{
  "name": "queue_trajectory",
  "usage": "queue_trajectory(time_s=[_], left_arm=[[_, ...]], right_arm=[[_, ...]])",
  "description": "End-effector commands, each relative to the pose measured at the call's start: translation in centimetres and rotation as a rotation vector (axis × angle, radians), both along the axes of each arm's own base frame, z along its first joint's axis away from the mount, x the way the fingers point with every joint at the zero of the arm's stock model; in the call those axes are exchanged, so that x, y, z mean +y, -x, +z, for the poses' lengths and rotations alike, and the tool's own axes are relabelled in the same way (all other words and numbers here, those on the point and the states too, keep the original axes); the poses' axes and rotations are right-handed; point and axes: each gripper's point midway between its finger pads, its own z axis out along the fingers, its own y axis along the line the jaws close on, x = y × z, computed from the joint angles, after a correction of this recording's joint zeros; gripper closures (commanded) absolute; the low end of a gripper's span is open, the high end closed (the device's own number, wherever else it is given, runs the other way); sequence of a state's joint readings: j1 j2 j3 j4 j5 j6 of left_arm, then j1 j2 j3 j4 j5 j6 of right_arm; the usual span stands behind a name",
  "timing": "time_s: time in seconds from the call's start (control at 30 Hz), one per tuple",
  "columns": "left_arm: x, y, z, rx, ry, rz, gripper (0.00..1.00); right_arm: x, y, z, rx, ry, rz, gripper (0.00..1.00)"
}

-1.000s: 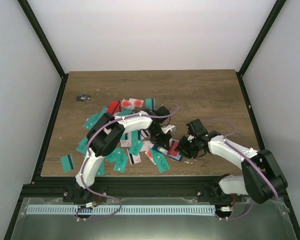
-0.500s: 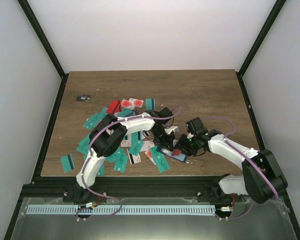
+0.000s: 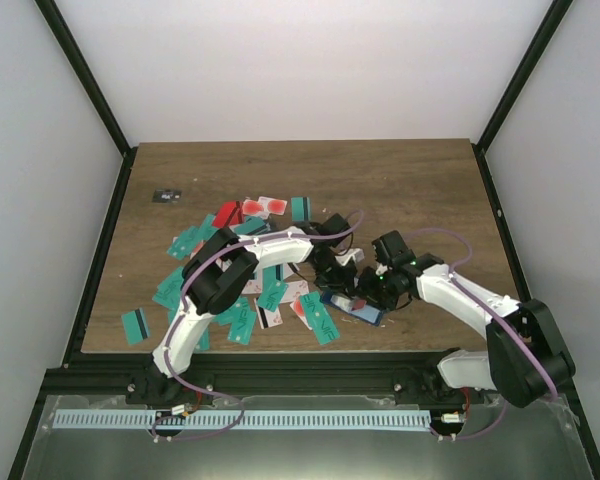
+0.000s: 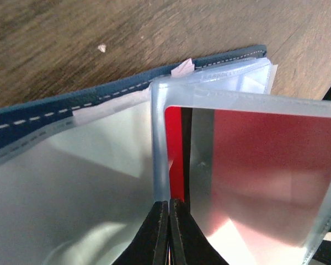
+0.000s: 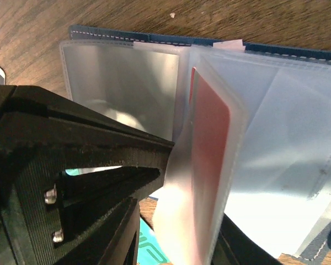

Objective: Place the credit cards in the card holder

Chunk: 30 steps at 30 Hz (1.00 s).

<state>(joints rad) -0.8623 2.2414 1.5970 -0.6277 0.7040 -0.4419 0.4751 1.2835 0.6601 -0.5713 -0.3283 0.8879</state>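
The navy card holder (image 3: 365,314) lies open on the table near the front, its clear sleeves fanned up. A red credit card (image 4: 265,154) sits inside one upright sleeve (image 5: 209,165). My right gripper (image 5: 204,210) is part open around that sleeve with the red card in it, one finger (image 5: 99,138) on each side. My left gripper (image 4: 169,203) is shut, its tips against the same sleeve's edge; nothing shows between them. From above, the left gripper (image 3: 340,272) and right gripper (image 3: 370,295) meet over the holder. Several teal, red and white credit cards (image 3: 242,320) are strewn to the left.
A small black-grey object (image 3: 166,195) lies near the far left corner. A teal card (image 5: 149,248) lies just under the right gripper. The left arm (image 3: 270,245) reaches across the card pile. Black frame rails (image 3: 100,250) border the wooden table.
The left gripper and the card holder have drifted a little to the right. The sleeve with the red card stays held upright between the grippers.
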Motion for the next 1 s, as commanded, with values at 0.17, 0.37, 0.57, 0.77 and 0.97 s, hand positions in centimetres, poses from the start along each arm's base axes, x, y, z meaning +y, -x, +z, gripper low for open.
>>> queue_trajectory(time_s=[0.17, 0.37, 0.57, 0.77, 0.97], left_arm=[[1.0, -2.5, 3.8, -0.048, 0.05, 0.103, 0.93], [2.9, -3.7, 5.6, -0.028, 0.075, 0.159, 0.91], [6.3, -5.9, 7.7, -0.056, 0.089, 0.241, 0.89], [12.6, -7.7, 9.2, -0.148, 0.043, 0.361, 0.88], [19.8, -6.5, 8.3, -0.24, -0.134, 0.469, 0.8]], right_arm=[[0.7, -1.3, 1.2, -0.024, 0.015, 0.04, 0.69], [1.3, -2.0, 1.2, -0.007, 0.014, 0.056, 0.69], [3.0, -3.2, 1.4, 0.023, 0.029, 0.096, 0.64], [7.7, -5.1, 2.2, 0.036, 0.029, 0.206, 0.51], [12.5, -7.4, 6.5, -0.091, -0.09, 0.324, 0.45]])
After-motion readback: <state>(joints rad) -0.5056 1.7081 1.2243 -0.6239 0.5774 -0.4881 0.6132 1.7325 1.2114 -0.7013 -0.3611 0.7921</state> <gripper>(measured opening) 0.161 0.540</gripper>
